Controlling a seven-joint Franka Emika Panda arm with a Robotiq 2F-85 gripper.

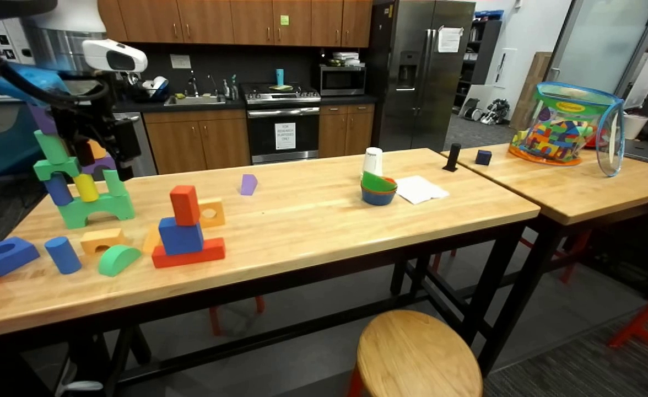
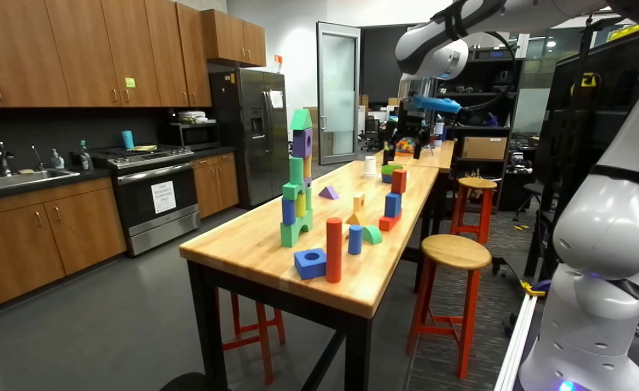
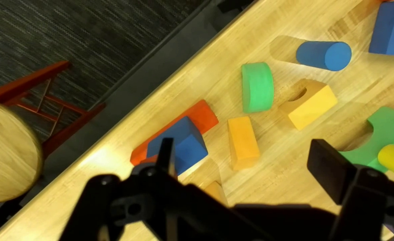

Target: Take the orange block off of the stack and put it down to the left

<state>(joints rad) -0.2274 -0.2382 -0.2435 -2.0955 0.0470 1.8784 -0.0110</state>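
The orange block [image 1: 185,205] stands upright on the blue cube [image 1: 181,237], which sits on the wide flat red slab [image 1: 214,251]. In an exterior view the stack also shows with the orange block [image 2: 399,181] on top. My gripper [image 2: 403,152] is raised above the table, higher than the stack and apart from it. In the wrist view the gripper [image 3: 244,159] is wide open with nothing held. Its left finger covers most of the orange block; only a sliver of it [image 3: 149,159] shows beside the blue cube [image 3: 180,145].
A tall multicoloured tower [image 2: 296,171] stands near the stack. A yellow-orange block [image 3: 244,142], a green half-round [image 3: 258,87] and a blue cylinder [image 3: 324,55] lie close by. Farther along the table [image 1: 302,220] are bowls [image 1: 378,196] and a white cup [image 1: 373,161].
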